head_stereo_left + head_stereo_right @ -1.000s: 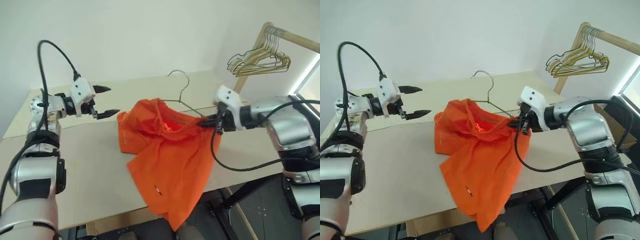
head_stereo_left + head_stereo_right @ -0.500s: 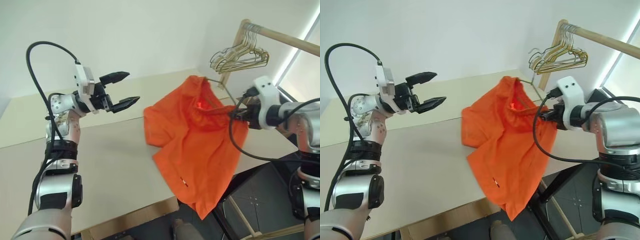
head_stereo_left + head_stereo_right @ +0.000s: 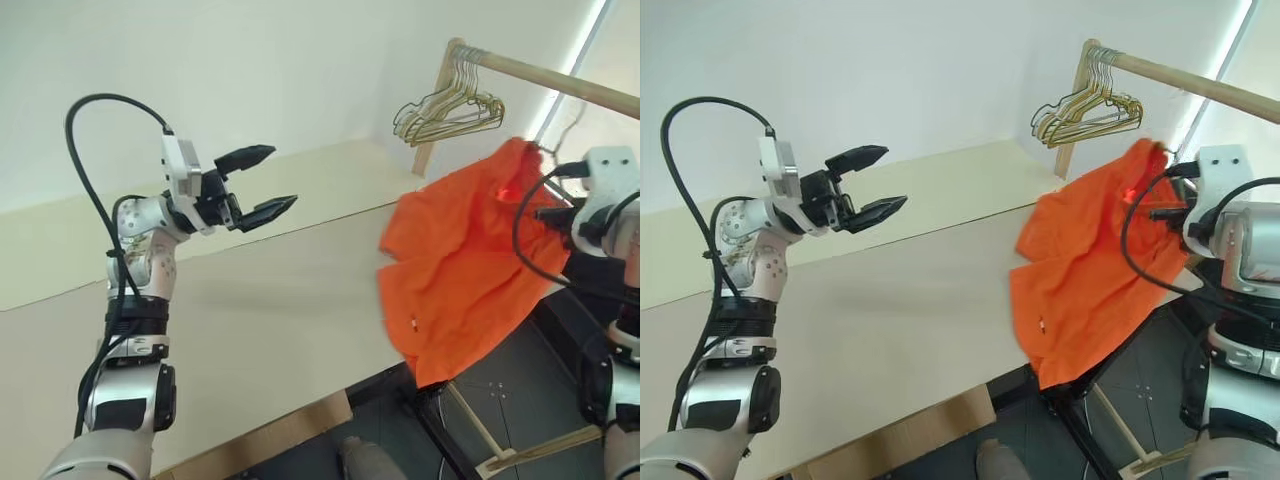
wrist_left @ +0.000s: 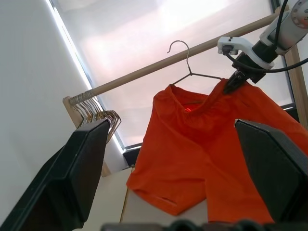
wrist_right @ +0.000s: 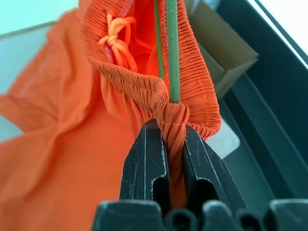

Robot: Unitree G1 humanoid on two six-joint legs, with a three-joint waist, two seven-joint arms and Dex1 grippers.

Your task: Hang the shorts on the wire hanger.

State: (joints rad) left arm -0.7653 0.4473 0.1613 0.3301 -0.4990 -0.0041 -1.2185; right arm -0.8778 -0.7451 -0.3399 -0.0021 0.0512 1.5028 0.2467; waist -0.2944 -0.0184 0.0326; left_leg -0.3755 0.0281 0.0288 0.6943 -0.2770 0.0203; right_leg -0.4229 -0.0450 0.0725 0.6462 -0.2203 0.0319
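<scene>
Right gripper (image 5: 169,159): closed tight on a bunch of gathered waistband, the green wire pinched in with it.
Shorts (image 3: 462,265): held in the air beside the table (image 3: 250,320), draped from the wire hanger (image 4: 192,74).
Hook and rail: the silvery hook is seen just below the wooden rail (image 4: 159,72), judged not yet over it.
Left gripper (image 3: 268,184): spread wide, empty, well apart over the table.
Nearer arm: the right.
</scene>
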